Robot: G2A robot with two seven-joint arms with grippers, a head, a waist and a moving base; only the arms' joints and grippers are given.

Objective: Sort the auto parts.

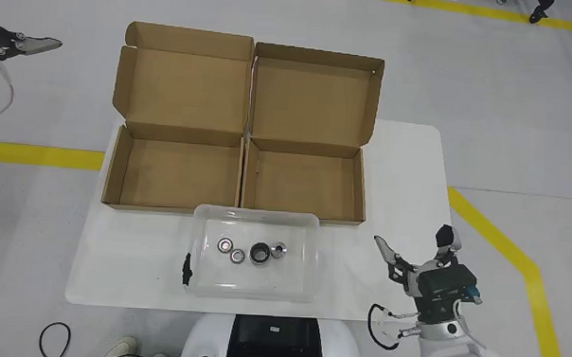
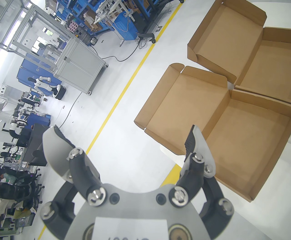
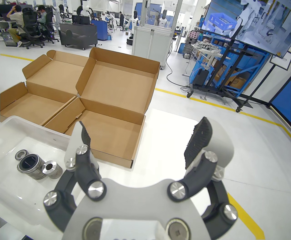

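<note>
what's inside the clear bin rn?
Bin holds one large metal sleeve and three smaller rings, close together near its middle. None are stacked. Their undersides are hidden.

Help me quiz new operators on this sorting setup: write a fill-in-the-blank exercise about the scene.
The table carries ____ open cardboard boxes.
Both boxes are ____ inside.
The clear bin holds ____ metal parts.
The right gripper has its jaws ____, holding nothing.
Missing words: two; empty; four; open.
</note>
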